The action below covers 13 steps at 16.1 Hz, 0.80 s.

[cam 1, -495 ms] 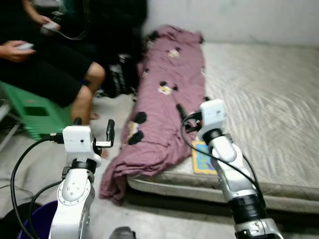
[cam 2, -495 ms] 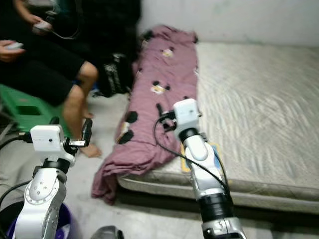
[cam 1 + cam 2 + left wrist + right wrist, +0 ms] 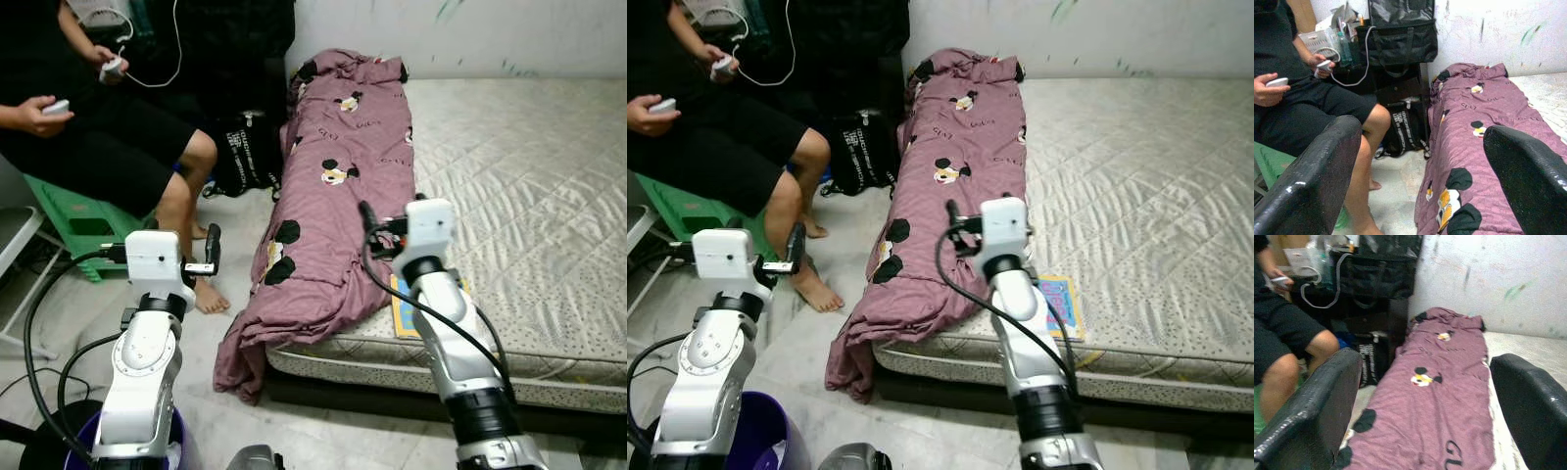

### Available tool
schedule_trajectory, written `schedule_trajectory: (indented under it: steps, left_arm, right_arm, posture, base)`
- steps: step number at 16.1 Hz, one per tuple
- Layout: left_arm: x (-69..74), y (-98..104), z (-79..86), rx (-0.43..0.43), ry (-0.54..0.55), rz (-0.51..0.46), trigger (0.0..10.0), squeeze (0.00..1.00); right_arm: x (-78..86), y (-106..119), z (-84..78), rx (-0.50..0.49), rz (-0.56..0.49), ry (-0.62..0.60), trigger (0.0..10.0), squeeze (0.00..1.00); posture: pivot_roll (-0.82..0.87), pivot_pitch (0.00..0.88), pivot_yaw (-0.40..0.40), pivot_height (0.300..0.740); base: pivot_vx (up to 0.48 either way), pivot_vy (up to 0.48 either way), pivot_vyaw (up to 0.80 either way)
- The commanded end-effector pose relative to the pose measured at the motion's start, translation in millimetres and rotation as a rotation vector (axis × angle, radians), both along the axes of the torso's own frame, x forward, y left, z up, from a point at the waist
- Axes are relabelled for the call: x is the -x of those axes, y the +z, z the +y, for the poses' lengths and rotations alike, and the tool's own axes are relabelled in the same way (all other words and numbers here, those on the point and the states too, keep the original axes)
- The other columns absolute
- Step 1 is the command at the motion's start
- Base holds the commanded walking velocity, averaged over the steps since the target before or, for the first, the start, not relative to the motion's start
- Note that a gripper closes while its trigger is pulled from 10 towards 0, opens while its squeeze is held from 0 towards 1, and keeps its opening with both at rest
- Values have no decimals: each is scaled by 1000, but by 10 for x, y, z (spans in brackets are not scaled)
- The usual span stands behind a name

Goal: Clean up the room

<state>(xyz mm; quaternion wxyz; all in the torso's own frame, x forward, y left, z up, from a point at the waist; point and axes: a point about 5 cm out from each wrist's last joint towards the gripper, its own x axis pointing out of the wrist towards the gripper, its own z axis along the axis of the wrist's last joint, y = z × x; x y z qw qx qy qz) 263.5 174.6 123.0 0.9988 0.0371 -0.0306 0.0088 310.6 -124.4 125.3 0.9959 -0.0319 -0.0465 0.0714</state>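
Right gripper (image 3: 366, 217) fingers spread wide, empty, over purple blanket (image 3: 333, 196) on mattress (image 3: 529, 196). Your left gripper (image 3: 213, 250) wide, left of blanket edge.

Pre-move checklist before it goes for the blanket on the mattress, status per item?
1. Both pincers free: ok. Left pincer and right pincer are open, nothing between the fingers.
2. Blanket in view: ok. It lies along the mattress edge, its lower end hanging to the floor.
3. Right pincer positioned: ok, raised over the blanket's lower part.
4. Person clear: not ok. They sit beside the bed, bare foot near the left arm.
5. Other items: not ok. A booklet lies on the mattress next to the blanket.
6. Anything under the blanket: cannot tell.
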Motion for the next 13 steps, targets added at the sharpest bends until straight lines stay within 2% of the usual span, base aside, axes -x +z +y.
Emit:
schedule_trajectory:
  steps: [1,4,9,13]
  left_arm:
    - [-25,13,-8,-6,-7,-8,10000,0]
    - [59,-10,-30,16,25,-10,10000,0]
    - [335,-120,116,86,166,15,10000,0]
    - [354,-110,136,106,168,11,10000,0]
  right_arm:
    - [-7,-4,21,6,-1,9,10000,0]
    - [-60,9,121,26,4,83,10000,0]
    - [-111,5,390,46,28,229,10000,0]
    - [-115,-31,426,29,52,238,10000,0]
  posture:
    - [46,0,112,740]
    - [90,0,46,740]
    - [180,0,-76,740]
    - [177,0,-77,740]
  base:
    - [0,0,0]
    - [0,0,0]
    - [0,0,0]
    - [0,0,-103]
